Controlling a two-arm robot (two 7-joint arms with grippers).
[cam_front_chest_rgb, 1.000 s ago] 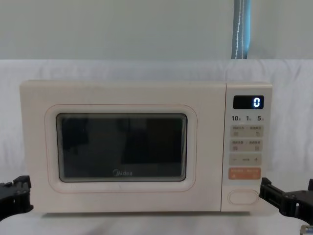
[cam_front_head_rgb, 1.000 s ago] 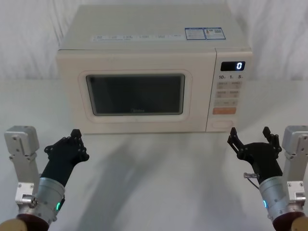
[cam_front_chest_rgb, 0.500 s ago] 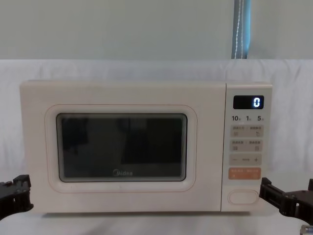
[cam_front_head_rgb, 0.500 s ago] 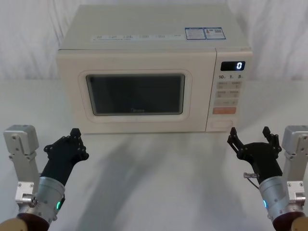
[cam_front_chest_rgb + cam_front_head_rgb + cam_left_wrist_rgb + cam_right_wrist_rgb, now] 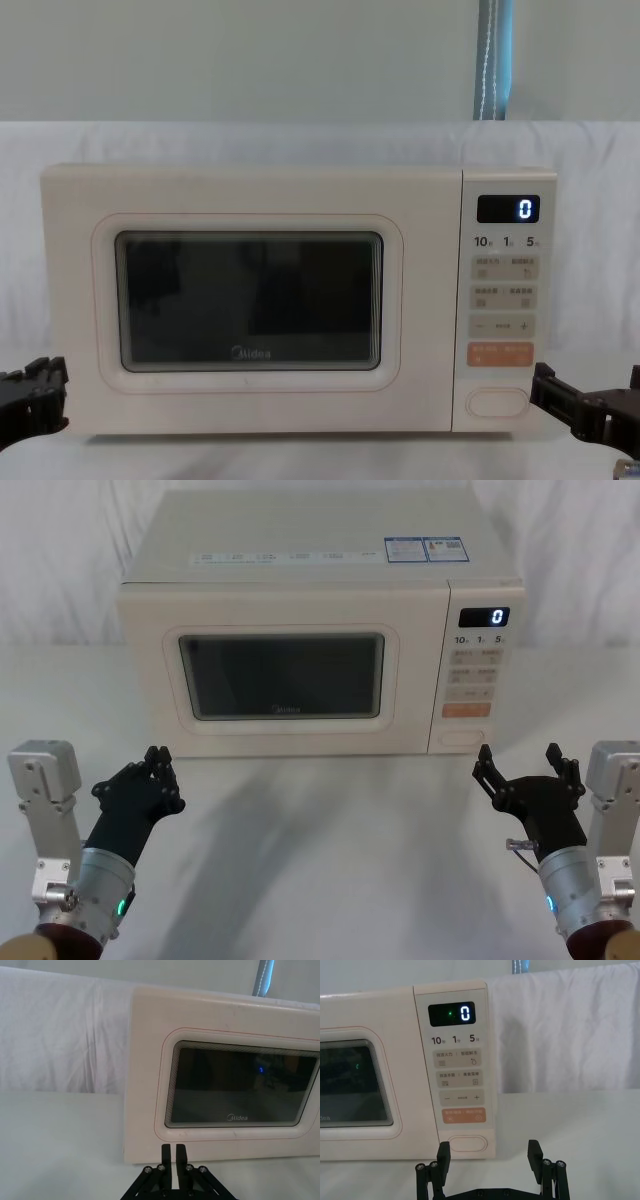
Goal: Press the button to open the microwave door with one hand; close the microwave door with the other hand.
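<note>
Cream microwave door (image 5: 280, 675) with dark glass window, shut, mid frame on white cloth counter (image 5: 330, 860). Plain cream pill-shaped button (image 5: 459, 737) lower right of it. White drape (image 5: 60, 560) behind. Left gripper (image 5: 158, 763) lower left, fingers together, holding nothing. Right gripper (image 5: 518, 758) lower right, fingers wide apart, empty.

A white, cloth-draped surface (image 5: 330, 830) carries a single thing: a cream, box-shaped microwave oven (image 5: 320, 630) with a dark glass window in its door and a keypad panel on its right side. It stands squarely toward the far edge, its door facing the near edge. The white cloth rises as a backdrop behind the far edge
</note>
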